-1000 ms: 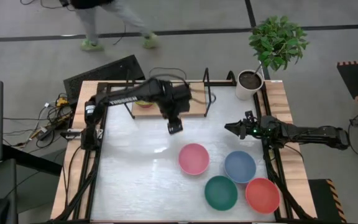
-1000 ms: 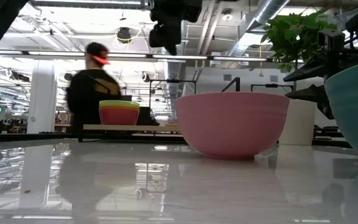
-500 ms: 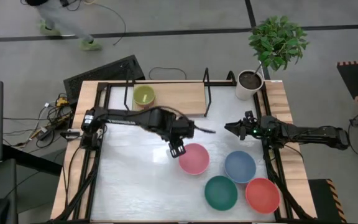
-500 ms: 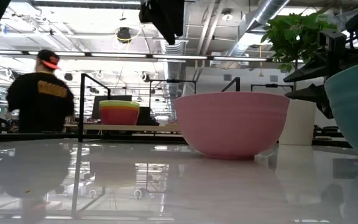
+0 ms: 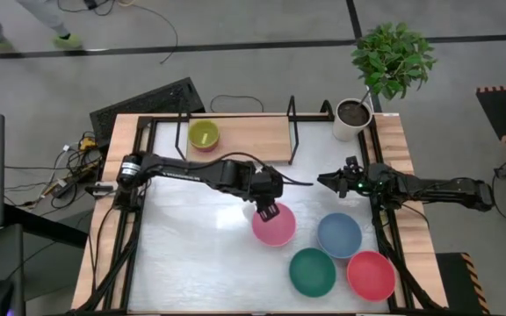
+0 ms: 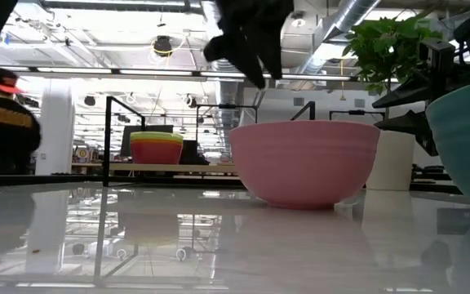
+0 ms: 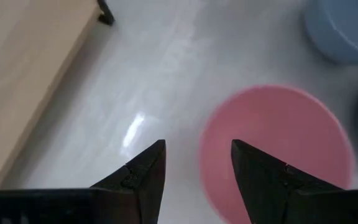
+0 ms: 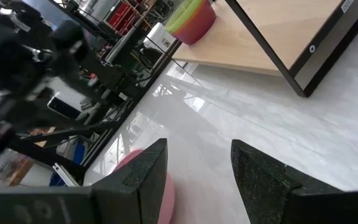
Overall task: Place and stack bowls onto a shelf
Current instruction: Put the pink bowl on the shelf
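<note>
So right now I've got the left tool [image 5: 269,211] hanging over the far-left rim of the pink bowl [image 5: 275,225], fingers parted and nothing in them. In the left wrist view the rim sits just ahead of the gap between the fingers [image 7: 143,171], which I think is the point of this pose: straddle the wall of the bowl, one finger inside and one outside, rather than trying to span the whole thing. It's too wide for that.

The shelf [image 5: 249,136] sits at the far edge of the tabletop [image 5: 191,263], and a stack of the small bowls is already on its left end. From above only the lime-green bowl [image 5: 204,135] shows; the low view shows a red one [image 6: 155,152] under it. So my guess is the small ones are done and the big ones are next.

The pink one is closest to the shelf, which makes it the obvious first pick. The blue bowl [image 5: 339,234], teal bowl [image 5: 312,271] and big red bowl [image 5: 371,275] are clustered toward the near right corner, close to each other, well away from the shelf.

The right tool [image 5: 325,181] is parked at the right side of the tabletop, fingers partly open and empty, pointing inward. It's out of the way of the left arm, and the plant pot [image 5: 352,118] is off in the far right corner.
</note>
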